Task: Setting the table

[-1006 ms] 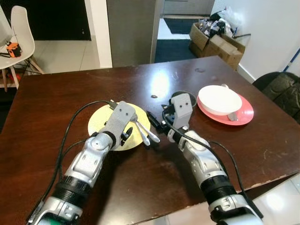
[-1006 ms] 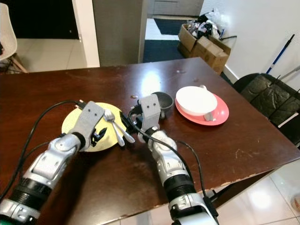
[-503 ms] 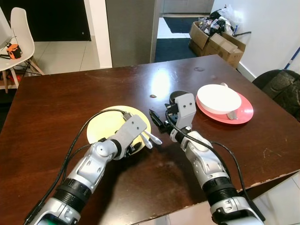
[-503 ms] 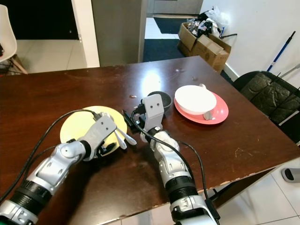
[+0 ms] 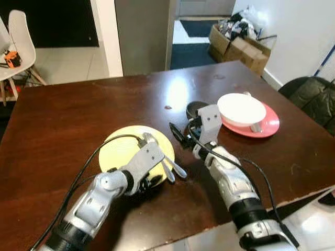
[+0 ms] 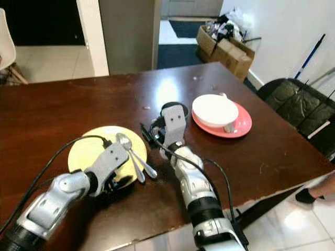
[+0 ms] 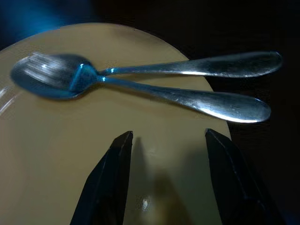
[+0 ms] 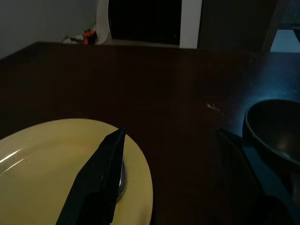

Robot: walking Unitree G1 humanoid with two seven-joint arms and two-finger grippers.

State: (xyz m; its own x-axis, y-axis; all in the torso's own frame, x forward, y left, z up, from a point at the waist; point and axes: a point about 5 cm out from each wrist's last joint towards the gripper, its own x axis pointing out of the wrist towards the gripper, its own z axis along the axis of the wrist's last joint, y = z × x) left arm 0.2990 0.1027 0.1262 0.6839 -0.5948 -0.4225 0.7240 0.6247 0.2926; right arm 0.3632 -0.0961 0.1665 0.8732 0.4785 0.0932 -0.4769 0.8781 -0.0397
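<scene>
Where the left arm crosses it, the yellow plate (image 5: pixel 123 151) on the dark table (image 5: pixel 63 120) is partly hidden. The left gripper (image 7: pixel 164 178), fingers spread, hovers over it; the spoon (image 7: pixel 140 84) and fork (image 7: pixel 197 68) overlap at the plate's edge. The right gripper (image 8: pixel 187 183) stands spread beside a dark bowl (image 8: pixel 276 131).

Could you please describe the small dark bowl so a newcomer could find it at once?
On the brown table, find the pink plate carrying a white bowl. The small dark bowl sits directly on the wood just left of it, behind the right gripper.
</scene>
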